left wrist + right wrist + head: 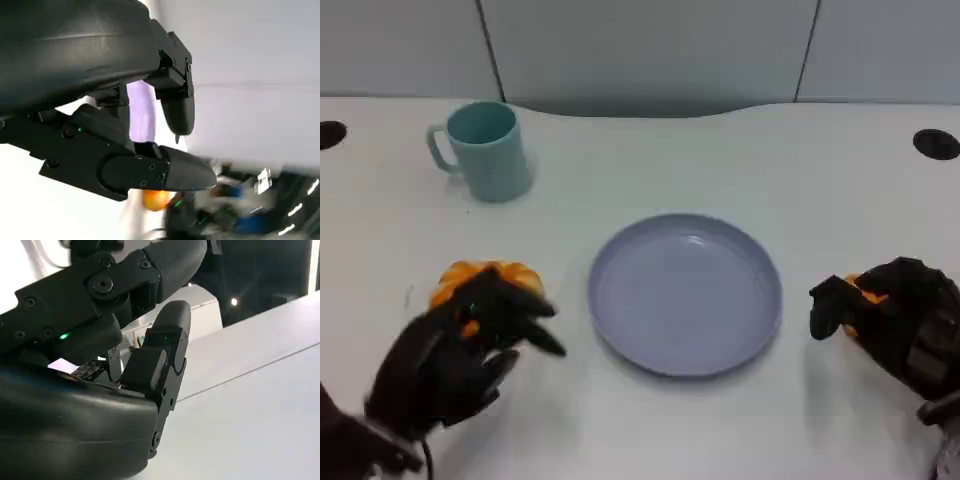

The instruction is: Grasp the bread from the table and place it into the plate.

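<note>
Bread (pixel 485 276), an orange-brown roll, lay on the white counter (pixel 650 420) to the left of the plate (pixel 685 293) in the head view, its near side covered by the left hand (pixel 470 345). That hand hovered over and in front of the roll with its black fingers (pixel 535 335) spread toward the plate; whether they touched the bread could not be told, and nothing showed as gripped, so the hand read as apart. In the left wrist view the same fingers (pixel 175 107) stood separated, with a strip of the lavender plate (pixel 141 112) between them and a small orange patch of bread (pixel 155 198) beyond the lower finger. The lavender-blue plate sat round and shallow at the middle of the counter, with nothing in it, clear of both hands. On its other side the right hand (pixel 895 320) rested near the counter's right edge, its fingers open near a second orange piece (pixel 867 293) that showed between the black fingers, so this hand was not clamped on it. The right wrist view showed the right hand's fingers (pixel 160 357) bent inward over pale counter surface. A light teal mug (pixel 485 150) stood upright at the far left of the counter, handle to the left, well apart from the plate. Two dark round holes (pixel 935 143) marked the counter's far corners, and grey wall panels (pixel 640 45) ran behind it.
</note>
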